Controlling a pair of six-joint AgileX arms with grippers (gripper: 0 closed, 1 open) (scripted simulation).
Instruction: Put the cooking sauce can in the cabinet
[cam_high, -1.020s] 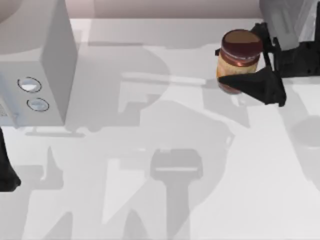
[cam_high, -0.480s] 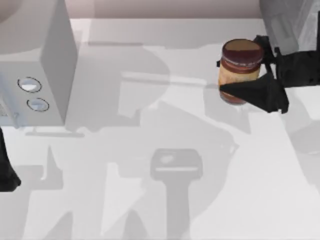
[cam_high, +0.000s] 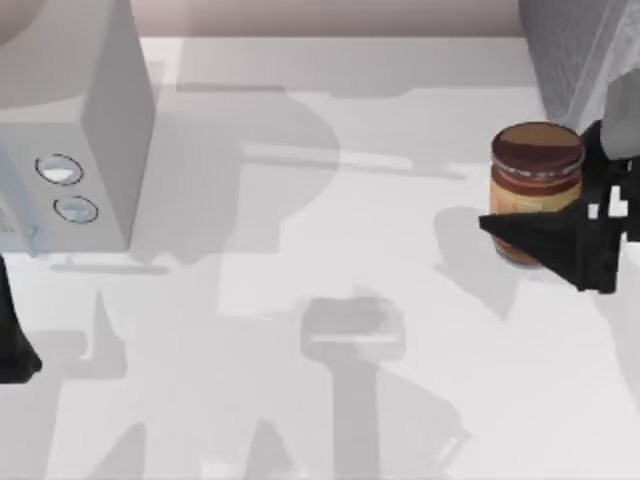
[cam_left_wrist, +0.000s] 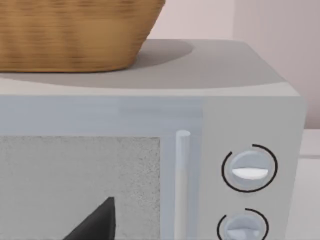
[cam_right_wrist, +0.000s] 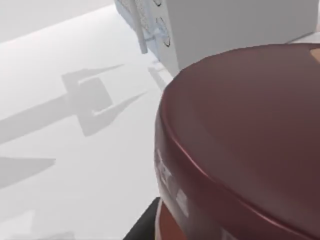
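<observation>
Top view: cooking sauce can (cam_high: 535, 190) upright at the right side of the frame, just below the cabinet (cam_high: 578, 50) in the upper right corner. Right gripper (cam_high: 560, 215) clamped on it, one dark finger (cam_high: 540, 238) crossing the label, the other mostly hidden behind the can. Looks lifted off the table (cam_high: 330, 250) going by the offset shadow, though hard to be sure from above. Microwave (cam_high: 75, 130) with two dials at upper left, left arm parked at the lower left edge.

Left wrist view: microwave front up close, basket (cam_left_wrist: 75, 32) on top, left gripper's finger tip (cam_left_wrist: 97, 222) poking in at the bottom, can't tell open or closed.

Right wrist view: maroon lid (cam_right_wrist: 245, 140) huge in the lower right.

Best bet now: keep the can level, squeeze steady, line up with the cabinet opening before pushing in, no clipping the edge
</observation>
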